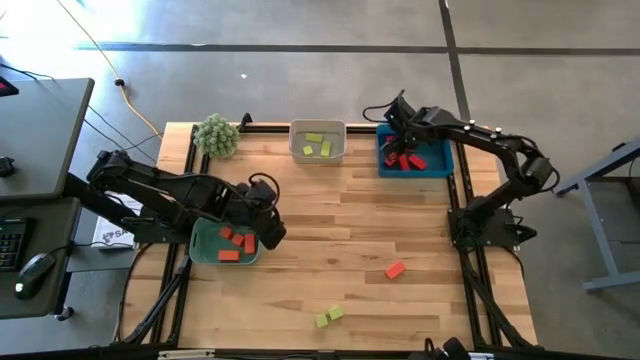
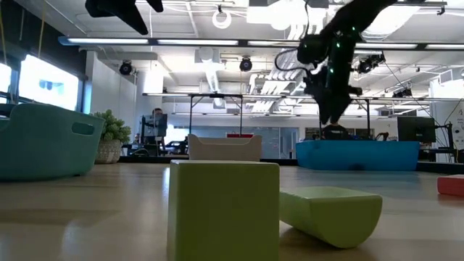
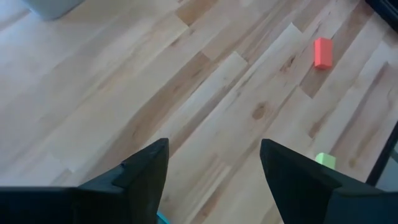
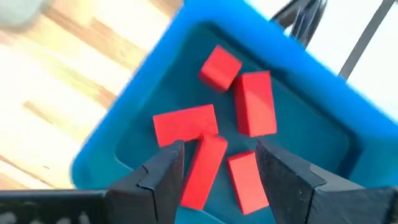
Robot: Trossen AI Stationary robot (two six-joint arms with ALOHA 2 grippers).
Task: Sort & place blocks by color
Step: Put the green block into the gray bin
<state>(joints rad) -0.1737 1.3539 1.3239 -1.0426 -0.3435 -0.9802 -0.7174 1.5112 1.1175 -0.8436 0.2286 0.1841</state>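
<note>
Over blue tray [image 4: 93, 155], right hand [image 4: 219, 163] released, five red blocks [image 4: 255, 102] inside.

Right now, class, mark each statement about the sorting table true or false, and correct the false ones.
1. The blue tray holds red blocks. True.
2. The right gripper is clamped on a red block. False: its fingers stand apart above the blocks, holding nothing.
3. One orange block lies loose on the table. True.
4. The white tray holds orange blocks. False: it holds yellow-green blocks.
5. The left gripper is open with nothing between its fingers. True.
</note>
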